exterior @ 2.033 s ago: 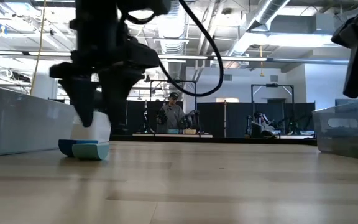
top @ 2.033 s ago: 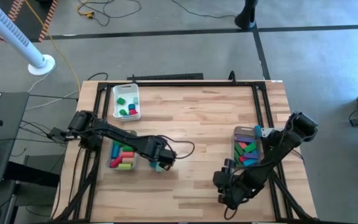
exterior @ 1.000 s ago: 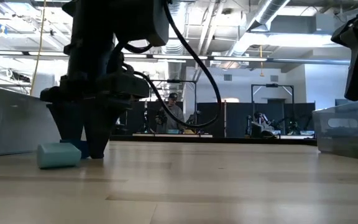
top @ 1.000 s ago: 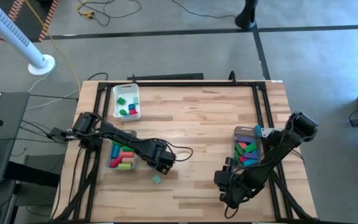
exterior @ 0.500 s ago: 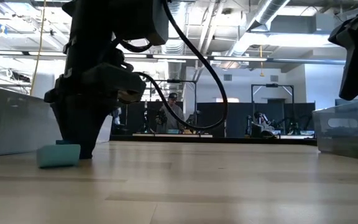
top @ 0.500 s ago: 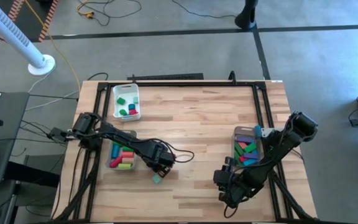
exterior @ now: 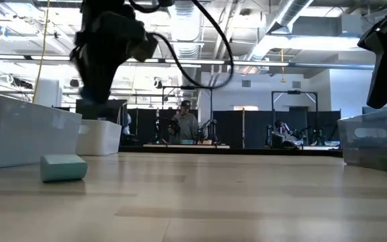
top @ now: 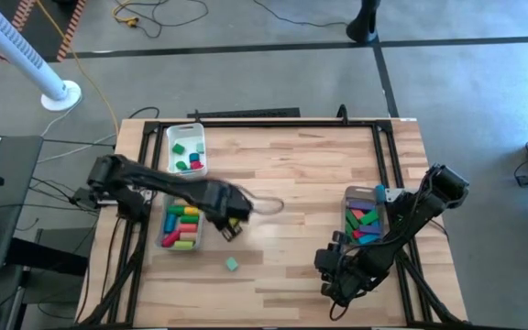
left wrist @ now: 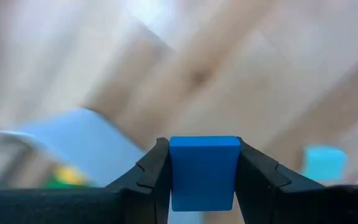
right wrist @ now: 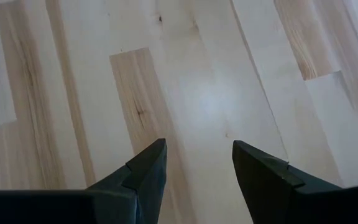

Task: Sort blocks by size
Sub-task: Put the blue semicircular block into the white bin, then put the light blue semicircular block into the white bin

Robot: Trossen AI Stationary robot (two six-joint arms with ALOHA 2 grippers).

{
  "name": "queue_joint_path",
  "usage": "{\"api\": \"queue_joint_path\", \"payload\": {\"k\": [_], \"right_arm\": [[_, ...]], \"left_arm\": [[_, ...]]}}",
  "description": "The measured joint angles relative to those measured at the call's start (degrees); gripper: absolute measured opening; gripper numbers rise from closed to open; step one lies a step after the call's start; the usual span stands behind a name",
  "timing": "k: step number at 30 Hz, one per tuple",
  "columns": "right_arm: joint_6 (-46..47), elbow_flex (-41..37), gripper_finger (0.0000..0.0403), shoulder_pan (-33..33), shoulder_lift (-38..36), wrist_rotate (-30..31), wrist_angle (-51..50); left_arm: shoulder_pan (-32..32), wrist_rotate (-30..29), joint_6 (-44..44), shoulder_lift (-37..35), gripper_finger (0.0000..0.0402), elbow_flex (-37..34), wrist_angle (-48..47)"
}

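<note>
Blocks were spread around: a blue block (left wrist: 204, 171) was clamped between the left hand (top: 231, 225)'s fingers, lifted off the tabletop (top: 301, 174) just beside the clear bin (top: 181, 228) full of colourful bars. One teal block (top: 232, 264) lay alone on the wood nearby, nothing crowding it. A white tray (top: 185, 150) with small pieces sat farther back. Right hand (right wrist: 196, 171) hovered near the front edge, fingers apart and empty, next to another bin (top: 364, 217) of blocks.

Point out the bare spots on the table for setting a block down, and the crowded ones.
Free: the wide wood between the white tray and right bin, plus the front middle past the teal block. Crowded: around the left bin, where the left gripper holds a blue block.
</note>
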Motion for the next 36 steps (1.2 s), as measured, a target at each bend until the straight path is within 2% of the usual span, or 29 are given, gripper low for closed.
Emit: {"api": "queue_joint_path", "payload": {"k": [5,11,15,22,27,33,36], "right_arm": [[2.85,0.00,0.0212,0.24,0.00,-0.02,0.00],[7.56,0.00,0.0212,1.45,0.00,-0.02,0.04],[10.04,0.00,0.0212,2.71,0.00,-0.02,1.06],[10.18,0.00,0.0212,4.52,0.00,0.00,5.68],[10.64,0.00,0.0212,5.04,0.00,0.64,7.39],[10.75,0.00,0.0212,5.28,0.00,0.81,7.54],[10.66,0.00,0.0212,5.29,0.00,0.81,7.52]], "left_arm": [[7.46,-7.56,4.36,-6.71,0.0125,0.19,-7.08],[20.93,-13.96,12.29,-14.07,0.0125,0.22,-12.01],[31.90,-14.54,19.22,-16.72,0.0125,0.24,-12.53],[47.22,-13.12,30.44,-15.29,0.0125,-0.48,-10.74],[51.44,-11.94,33.96,-13.51,0.0127,-2.65,-8.57],[52.12,-11.43,35.89,-10.97,0.0192,-4.15,-7.00],[52.08,-11.22,35.89,-10.55,0.0211,-4.81,-5.72]]}}
